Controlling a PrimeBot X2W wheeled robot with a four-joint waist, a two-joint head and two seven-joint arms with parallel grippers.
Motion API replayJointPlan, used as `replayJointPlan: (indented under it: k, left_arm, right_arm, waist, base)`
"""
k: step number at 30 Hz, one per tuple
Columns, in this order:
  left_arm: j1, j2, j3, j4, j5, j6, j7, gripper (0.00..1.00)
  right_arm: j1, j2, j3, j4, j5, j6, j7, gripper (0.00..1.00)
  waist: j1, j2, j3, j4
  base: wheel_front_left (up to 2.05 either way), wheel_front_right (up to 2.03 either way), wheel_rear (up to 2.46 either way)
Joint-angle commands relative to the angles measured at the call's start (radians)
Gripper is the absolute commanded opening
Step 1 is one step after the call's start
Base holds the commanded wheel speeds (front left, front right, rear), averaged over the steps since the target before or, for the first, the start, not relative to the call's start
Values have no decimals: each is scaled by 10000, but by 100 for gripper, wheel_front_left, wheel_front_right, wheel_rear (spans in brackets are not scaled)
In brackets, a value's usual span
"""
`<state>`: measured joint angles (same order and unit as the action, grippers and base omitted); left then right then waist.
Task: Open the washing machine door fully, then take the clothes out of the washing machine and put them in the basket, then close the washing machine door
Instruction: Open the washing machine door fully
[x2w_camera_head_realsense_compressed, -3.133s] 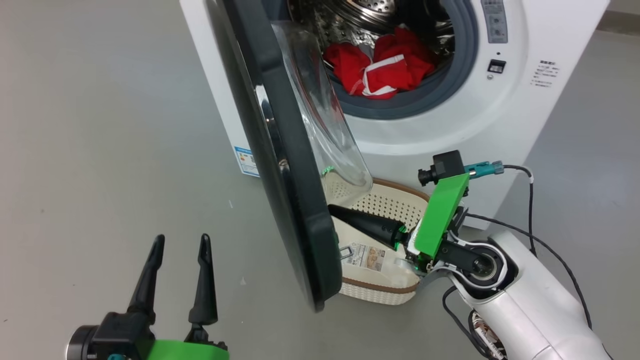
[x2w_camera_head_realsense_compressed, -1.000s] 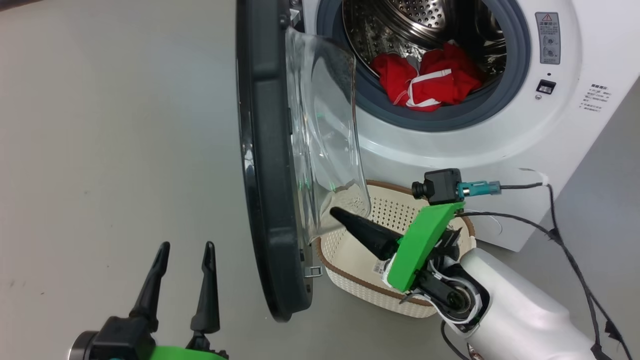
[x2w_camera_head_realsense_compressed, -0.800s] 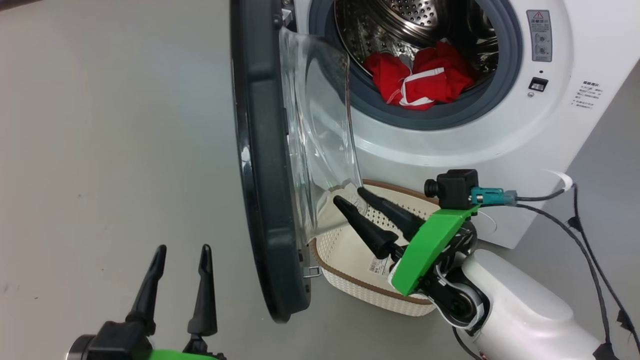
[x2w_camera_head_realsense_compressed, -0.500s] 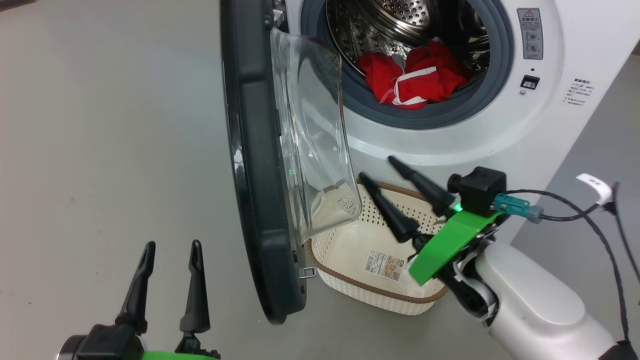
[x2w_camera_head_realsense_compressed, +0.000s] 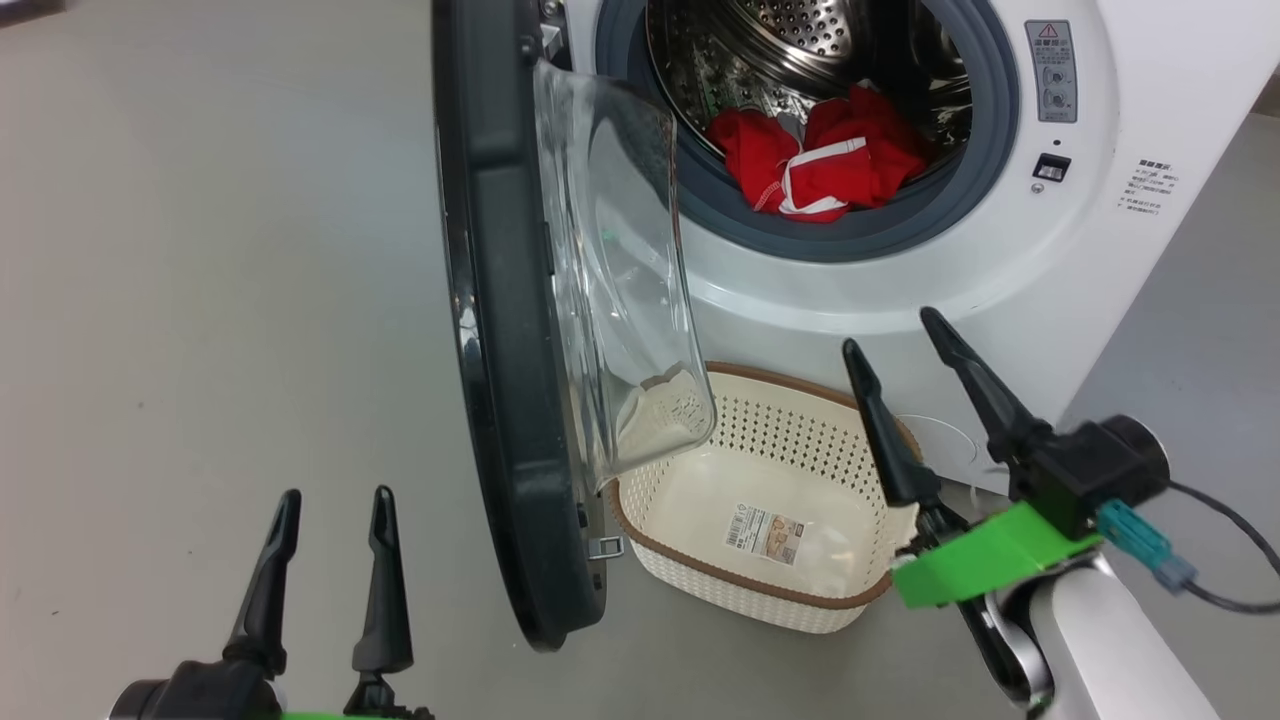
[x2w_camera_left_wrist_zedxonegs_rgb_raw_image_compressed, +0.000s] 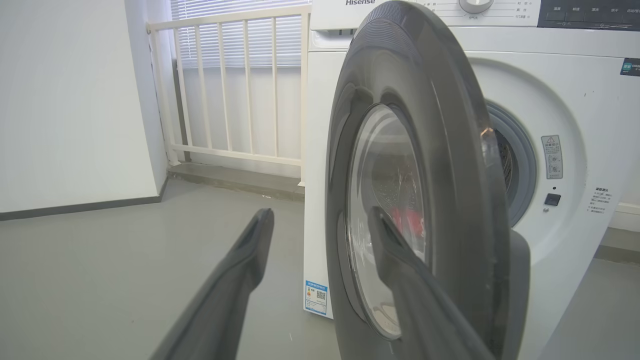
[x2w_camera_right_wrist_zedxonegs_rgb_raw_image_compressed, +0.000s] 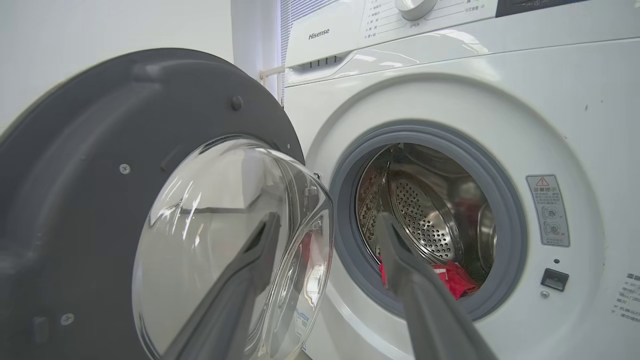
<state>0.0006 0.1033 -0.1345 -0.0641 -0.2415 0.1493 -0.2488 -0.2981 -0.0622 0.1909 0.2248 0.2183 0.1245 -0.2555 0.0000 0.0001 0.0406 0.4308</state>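
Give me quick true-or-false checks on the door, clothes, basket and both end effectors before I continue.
1. The washing machine door stands open. True.
2. The red clothes lie in the drum. True.
3. The basket holds a garment. False: no clothes are in it.
4. The right end effector is shut. False: it is open.
5. The left end effector grips the door. False: it is open, clear of the door.

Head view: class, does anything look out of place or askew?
Nothing spilled or damaged. One oddity: the basket sits so near the open washing machine door that its glass window overlaps the basket's left corner.
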Motion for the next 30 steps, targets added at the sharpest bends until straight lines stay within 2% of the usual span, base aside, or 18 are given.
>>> replayJointPlan:
  k: [1,9,14,27,28,29,30]
  left_arm:
    - [-123,153,375,-326,162,47,-101,100]
    - [-40,161,390,-300,239,22,-121,100]
    - [60,132,403,-289,255,10,-126,100]
    - [173,124,373,-60,246,-77,-114,100]
    - [162,126,338,-37,242,-97,-105,30]
    - [135,132,314,-25,243,-107,-102,0]
    - [98,136,292,-26,243,-116,-92,0]
  right_arm:
    - [264,111,16,-675,-90,62,-60,100]
    - [1489,118,1,-1567,-104,62,-61,100]
    - [2191,118,89,-1556,-121,62,-62,100]
    - [2237,119,62,-1249,-120,62,-62,100]
    - [2235,119,101,-1204,-131,62,-62,100]
    - [2233,119,130,-1163,-120,62,-62,100]
    - [2226,119,147,-1132,-99,62,-62,100]
  waist:
    - [0,-1,-27,7]
    - [0,-1,-129,-29]
    - [0,-1,-240,-53]
    - [0,-1,-308,-130]
    - [0,-1,-320,-129]
    - [0,-1,-332,-132]
    - [0,-1,-345,-135]
  base:
    - [0,0,0]
    - [0,0,0]
    - [0,0,0]
    - [0,0,0]
    - [0,0,0]
    - [0,0,0]
    - [0,0,0]
